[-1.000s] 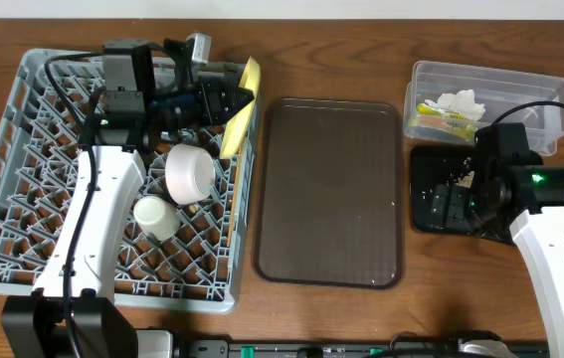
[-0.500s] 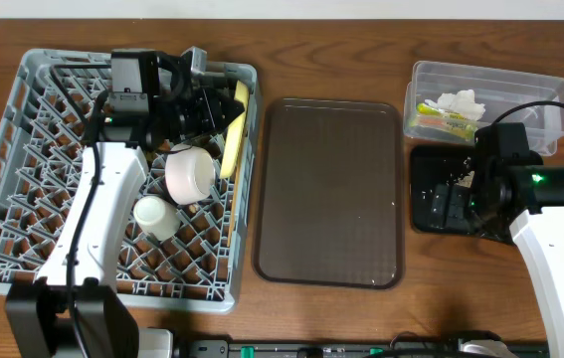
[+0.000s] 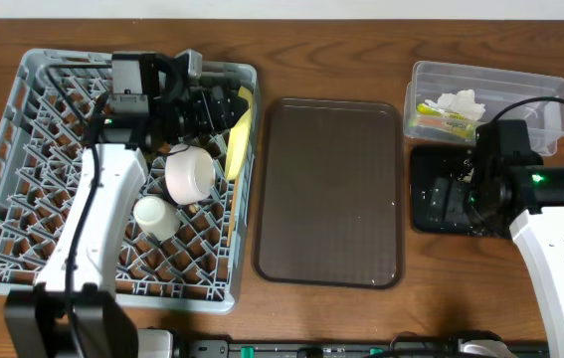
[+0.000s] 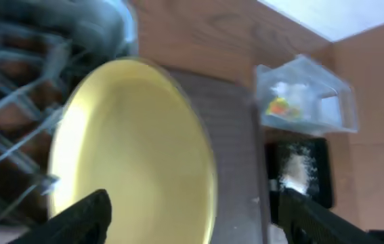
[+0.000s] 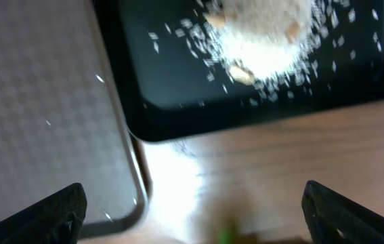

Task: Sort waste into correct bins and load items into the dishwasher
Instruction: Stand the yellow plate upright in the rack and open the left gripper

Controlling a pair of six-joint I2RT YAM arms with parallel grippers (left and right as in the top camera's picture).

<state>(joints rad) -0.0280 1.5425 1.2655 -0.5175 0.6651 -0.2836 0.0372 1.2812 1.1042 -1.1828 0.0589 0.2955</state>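
We are holding the left gripper [image 3: 224, 103] over the far right part of the rack [image 3: 23, 199], jaws spread wide. The plate [image 4: 134, 156] is standing on edge just ahead of them, along the rack's right side, and as far as we can tell neither finger is touching it. A bigger bowl [image 3: 190, 171] and a smaller bowl [image 3: 154, 215] are lying in the rack just left of the plate.

We are hovering the right gripper [image 5: 195, 207] low at the black tray's [image 3: 423, 214] edge, jaws wide with nothing between them. The scraps [image 5: 259, 34] are lying heaped in that tray. The brown tray [image 3: 331, 189] is sitting between rack and black tray. Behind the black tray, the tub [image 3: 550, 99] is holding the wrapper [image 3: 441, 117] and the tissue [image 3: 461, 101].
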